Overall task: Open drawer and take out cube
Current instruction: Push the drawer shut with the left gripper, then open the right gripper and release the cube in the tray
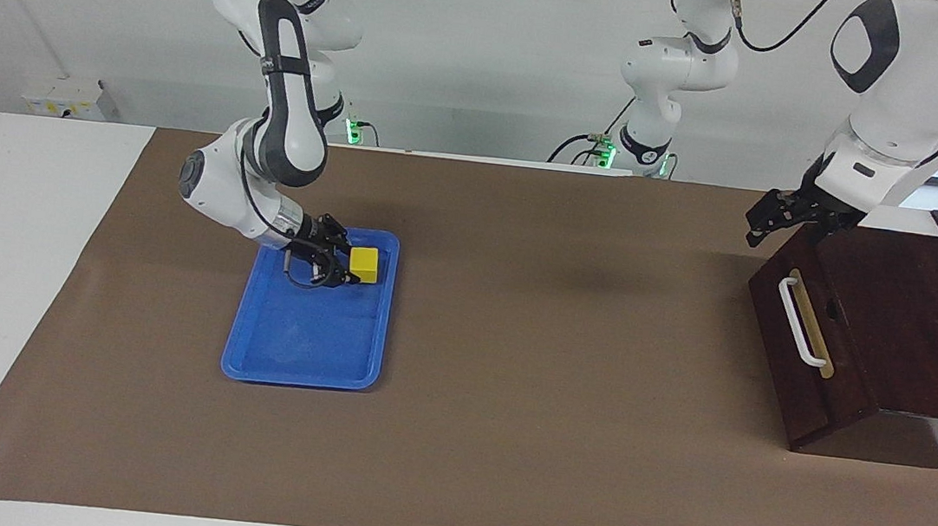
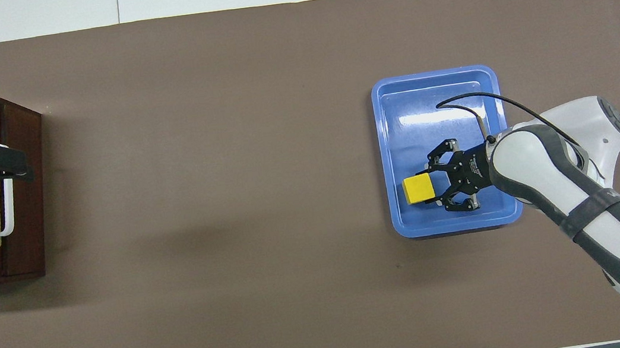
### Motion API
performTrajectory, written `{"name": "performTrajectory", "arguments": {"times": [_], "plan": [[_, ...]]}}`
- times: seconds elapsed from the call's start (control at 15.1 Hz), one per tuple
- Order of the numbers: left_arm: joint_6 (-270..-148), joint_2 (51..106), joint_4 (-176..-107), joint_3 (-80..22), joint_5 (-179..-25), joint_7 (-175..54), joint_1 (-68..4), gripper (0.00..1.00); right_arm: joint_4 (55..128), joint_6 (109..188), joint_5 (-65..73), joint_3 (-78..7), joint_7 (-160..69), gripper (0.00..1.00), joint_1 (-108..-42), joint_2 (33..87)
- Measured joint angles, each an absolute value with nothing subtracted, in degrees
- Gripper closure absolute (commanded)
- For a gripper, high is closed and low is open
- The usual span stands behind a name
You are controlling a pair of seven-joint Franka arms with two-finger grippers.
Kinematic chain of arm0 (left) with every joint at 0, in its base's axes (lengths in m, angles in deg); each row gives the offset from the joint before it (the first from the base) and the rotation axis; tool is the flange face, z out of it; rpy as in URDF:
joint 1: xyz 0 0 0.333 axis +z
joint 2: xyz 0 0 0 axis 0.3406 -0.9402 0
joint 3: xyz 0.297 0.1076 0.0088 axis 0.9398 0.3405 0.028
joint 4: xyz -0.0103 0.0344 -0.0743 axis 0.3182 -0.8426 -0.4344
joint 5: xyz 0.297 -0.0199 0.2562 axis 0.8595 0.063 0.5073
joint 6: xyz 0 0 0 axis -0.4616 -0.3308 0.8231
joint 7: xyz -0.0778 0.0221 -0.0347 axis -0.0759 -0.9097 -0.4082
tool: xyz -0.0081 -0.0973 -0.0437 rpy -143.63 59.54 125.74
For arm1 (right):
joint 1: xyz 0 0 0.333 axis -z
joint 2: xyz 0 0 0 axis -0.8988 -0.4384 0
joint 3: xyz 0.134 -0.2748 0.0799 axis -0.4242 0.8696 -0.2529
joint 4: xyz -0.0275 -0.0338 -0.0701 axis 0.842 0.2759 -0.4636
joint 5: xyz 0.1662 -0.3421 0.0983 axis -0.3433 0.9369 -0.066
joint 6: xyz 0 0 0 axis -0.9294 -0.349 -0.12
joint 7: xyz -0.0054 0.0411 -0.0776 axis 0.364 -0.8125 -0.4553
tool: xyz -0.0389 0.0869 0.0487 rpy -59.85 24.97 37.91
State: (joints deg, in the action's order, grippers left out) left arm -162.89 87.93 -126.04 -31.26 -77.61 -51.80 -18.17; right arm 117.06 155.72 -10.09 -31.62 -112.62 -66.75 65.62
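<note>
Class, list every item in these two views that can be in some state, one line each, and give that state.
Dark brown wooden box's drawer: shut.
Small yellow cube: gripped, over the tray.
Blue plastic tray: flat on the brown mat, nothing resting in it.
Right gripper: shut on the cube.
Left gripper: open, empty, over the box.

One cube (image 1: pixel 363 264), one drawer (image 1: pixel 808 351) (one tray (image 1: pixel 285 357))

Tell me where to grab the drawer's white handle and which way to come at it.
Grip the white bar handle at the middle of its long bar, coming from in front of the drawer, over the open brown mat. The bar stands off the brass strip on two posts, so one finger can probably slip into the gap under it and the other stay outside.
</note>
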Motion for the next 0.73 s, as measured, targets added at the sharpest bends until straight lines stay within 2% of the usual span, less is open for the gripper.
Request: {"name": "performTrajectory", "arguments": {"times": [0.07,0.2,0.26,0.73], "plan": [[-162.31,88.27,-126.18,-31.62,-77.61,-51.8,-18.25,0.0,117.11,155.72,-10.09,-31.61,-112.62,0.29,-66.75,65.62],[-161.99,88.48,-126.21,-32.22,-77.61,-51.76,-18.76,0.0,117.21,155.73,-10.09,-31.62,-112.62,0.16,-66.75,65.62],[-161.78,88.5,-126.25,-32.34,-77.62,-51.63,-19.47,0.0,117.22,155.73,-10.09,-31.62,-112.61,0.01,-66.76,65.62],[-158.71,88.91,-126.68,-32.45,-77.62,-47.06,-21.09,0.0,117.16,155.73,-10.11,-31.62,-112.61,0.0,-67.09,65.63]]}}
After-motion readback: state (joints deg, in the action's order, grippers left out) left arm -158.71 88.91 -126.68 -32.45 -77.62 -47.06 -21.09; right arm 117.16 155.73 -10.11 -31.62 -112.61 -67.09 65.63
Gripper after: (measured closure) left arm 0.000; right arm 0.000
